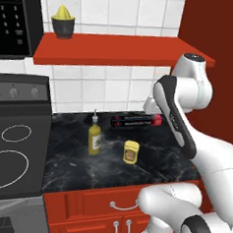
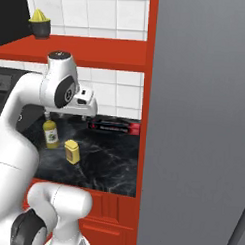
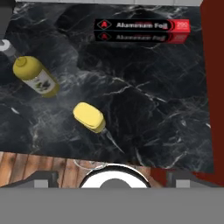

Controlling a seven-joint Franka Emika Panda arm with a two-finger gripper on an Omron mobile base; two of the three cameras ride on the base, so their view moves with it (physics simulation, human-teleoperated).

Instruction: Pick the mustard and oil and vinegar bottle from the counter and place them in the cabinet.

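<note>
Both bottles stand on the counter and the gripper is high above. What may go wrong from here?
The short squat yellow mustard bottle stands close to the taller olive oil and vinegar bottle; a grasp on one may topple the other. The long red shelf board already holds a yellow juicer; placing beside it may knock it.

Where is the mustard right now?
The mustard stands upright on the counter, just right of the oil and vinegar bottle, in front of the aluminium foil box.
</note>
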